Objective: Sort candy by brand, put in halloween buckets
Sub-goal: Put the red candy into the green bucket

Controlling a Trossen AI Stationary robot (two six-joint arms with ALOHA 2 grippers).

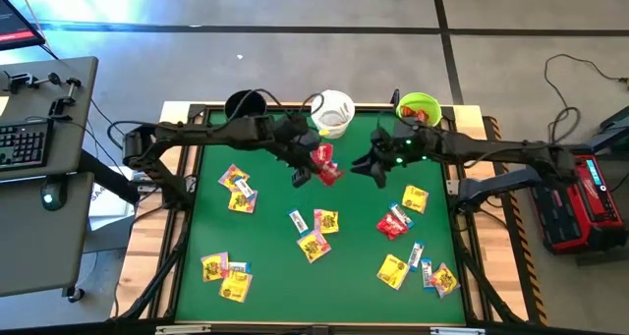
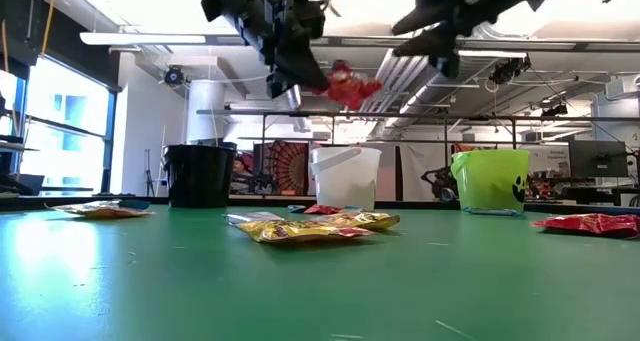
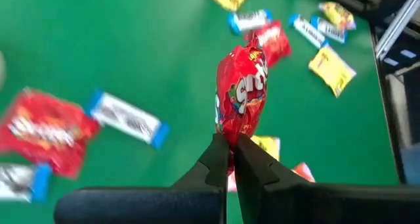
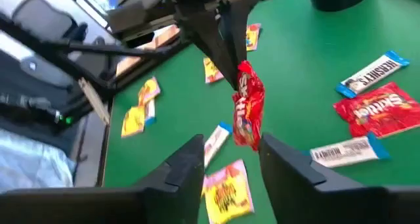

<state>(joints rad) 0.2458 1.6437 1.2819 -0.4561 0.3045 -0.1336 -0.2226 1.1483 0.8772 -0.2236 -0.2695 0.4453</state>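
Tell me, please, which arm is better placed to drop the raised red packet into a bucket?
The left. Its gripper is already shut on the red packet, held above the table near the white bucket. The right gripper hangs open beside it, holding nothing.

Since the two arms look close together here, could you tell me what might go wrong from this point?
1. The left claw pinches the red packet only by its edge, so it hangs loose above the green table and could slip out.
2. The open right claw is right at the hanging packet; a handover could bump the claws together.
3. The white bucket and green bucket stand just behind both arms, so a swing might tip one.
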